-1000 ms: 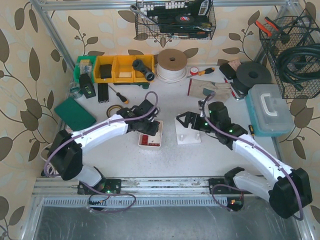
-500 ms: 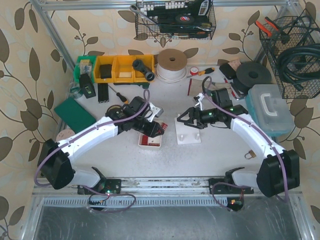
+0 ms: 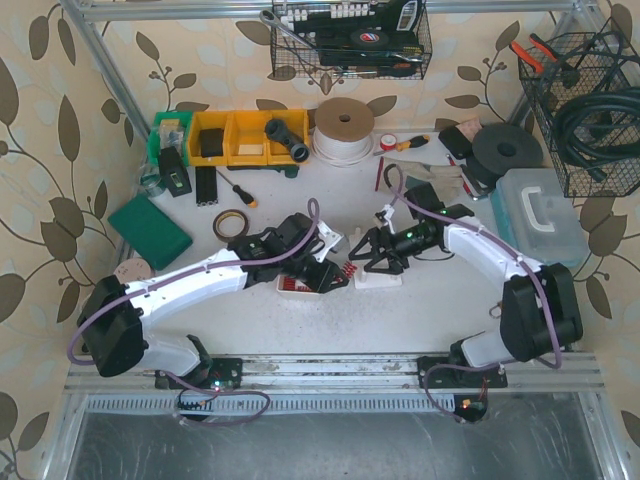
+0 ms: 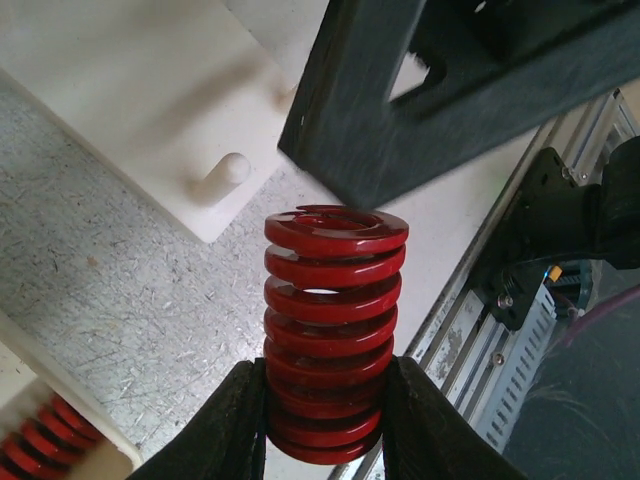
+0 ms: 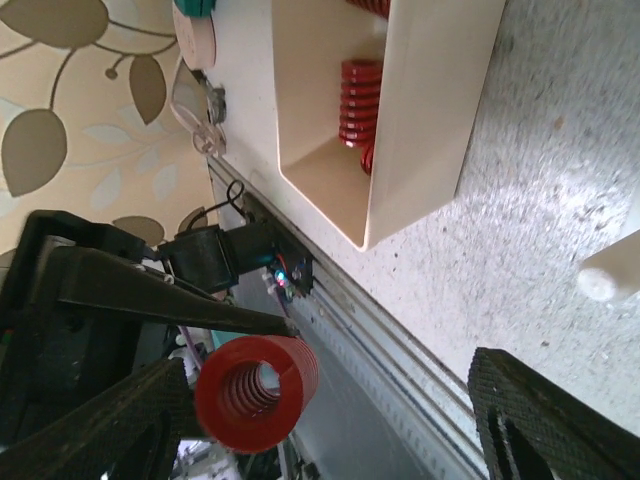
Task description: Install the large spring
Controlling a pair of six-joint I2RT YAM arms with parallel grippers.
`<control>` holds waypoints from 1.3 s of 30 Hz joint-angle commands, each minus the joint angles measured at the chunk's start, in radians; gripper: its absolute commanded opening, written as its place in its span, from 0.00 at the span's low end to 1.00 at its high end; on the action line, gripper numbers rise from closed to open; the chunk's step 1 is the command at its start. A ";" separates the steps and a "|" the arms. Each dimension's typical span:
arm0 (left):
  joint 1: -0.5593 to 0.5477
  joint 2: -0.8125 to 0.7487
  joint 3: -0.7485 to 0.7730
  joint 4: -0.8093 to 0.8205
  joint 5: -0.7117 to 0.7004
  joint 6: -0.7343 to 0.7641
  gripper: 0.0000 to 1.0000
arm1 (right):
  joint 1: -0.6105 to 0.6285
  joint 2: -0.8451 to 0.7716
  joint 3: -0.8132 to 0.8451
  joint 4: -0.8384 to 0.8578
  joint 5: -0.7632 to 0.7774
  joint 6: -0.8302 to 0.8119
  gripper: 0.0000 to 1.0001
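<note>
Two grippers meet above the table, near its middle. The left gripper [image 4: 325, 425] is clamped on one end of the large red spring [image 4: 331, 300], and the other end projects beyond its fingertips. The spring is held off the surface, between the white spring tray [image 3: 300, 290] and the white peg plate [image 3: 380, 280]. The right gripper [image 3: 368, 256] has its jaws apart just beside the spring.

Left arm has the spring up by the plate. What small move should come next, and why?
Probably the right gripper edges in and closes on the free end of the red spring. Its open jaws flank the spring, which the left gripper holds only by its lower coils, not yet on the peg.
</note>
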State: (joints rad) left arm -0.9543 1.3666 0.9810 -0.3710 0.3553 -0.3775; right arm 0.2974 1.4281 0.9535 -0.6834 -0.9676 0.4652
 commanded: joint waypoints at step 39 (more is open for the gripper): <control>-0.040 0.024 0.021 0.066 0.049 0.012 0.00 | 0.090 0.150 0.206 -0.317 -0.022 -0.185 0.55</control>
State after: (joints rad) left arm -0.9836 1.3872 0.9611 -0.3317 0.3641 -0.3862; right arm 0.3740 1.5597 1.1236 -0.9821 -0.9695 0.2947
